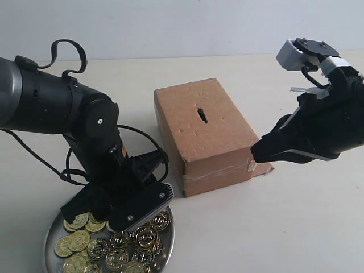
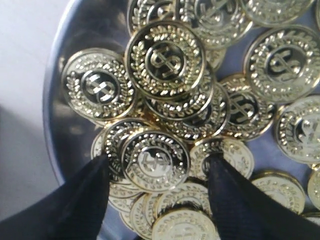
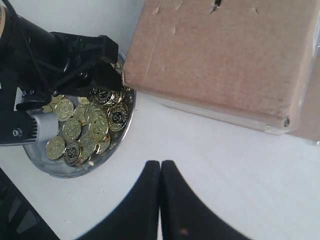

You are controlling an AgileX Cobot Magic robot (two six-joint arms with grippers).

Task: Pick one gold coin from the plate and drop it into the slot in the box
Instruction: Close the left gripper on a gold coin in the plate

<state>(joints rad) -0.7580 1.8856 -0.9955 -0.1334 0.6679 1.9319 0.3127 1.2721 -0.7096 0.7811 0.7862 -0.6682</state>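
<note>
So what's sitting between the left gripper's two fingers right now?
One gold coin, lying on other coins in the plate, with small gaps to both open fingers; the left wrist view shows it.

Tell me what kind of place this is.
Probably a robot test bench, not a home: a bare pale table against a plain wall, a left arm and right arm, and staged props, a plate of coins and a slotted box.

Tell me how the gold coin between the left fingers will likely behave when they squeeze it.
The coin looks thin, rigid and glossy, so it may slip edgewise from the left fingers. It lies on a loose pile of other coins, so neighbours will probably shift.
</note>
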